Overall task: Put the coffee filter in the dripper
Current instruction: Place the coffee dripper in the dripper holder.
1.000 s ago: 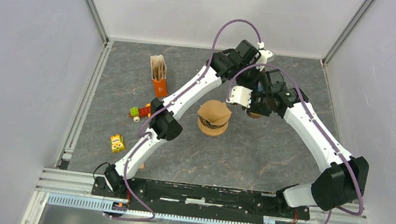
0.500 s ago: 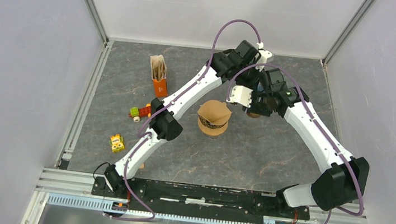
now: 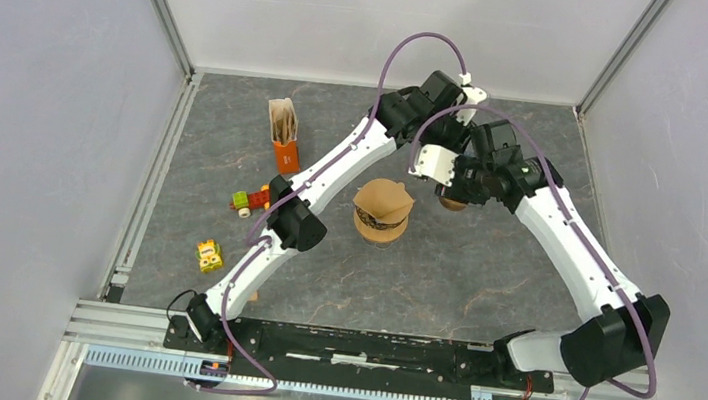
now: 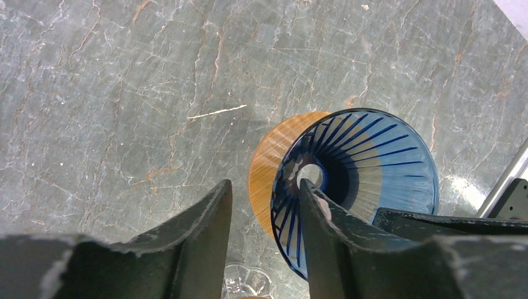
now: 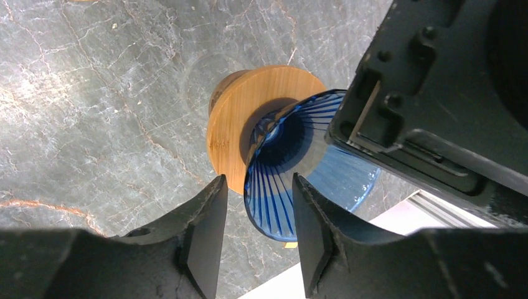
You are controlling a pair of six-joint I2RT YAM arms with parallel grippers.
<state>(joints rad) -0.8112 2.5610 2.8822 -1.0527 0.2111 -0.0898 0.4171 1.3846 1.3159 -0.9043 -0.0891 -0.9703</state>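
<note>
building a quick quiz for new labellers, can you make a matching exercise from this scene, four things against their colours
Things:
1. dripper
2. cone-shaped pile in the middle of the table
3. toy block nearest the left arm's base
4. box holding upright paper sheets

Colours:
a. orange
b. blue
c. yellow
d. brown

Pairs: 1-b, 2-d, 3-c, 4-a
</note>
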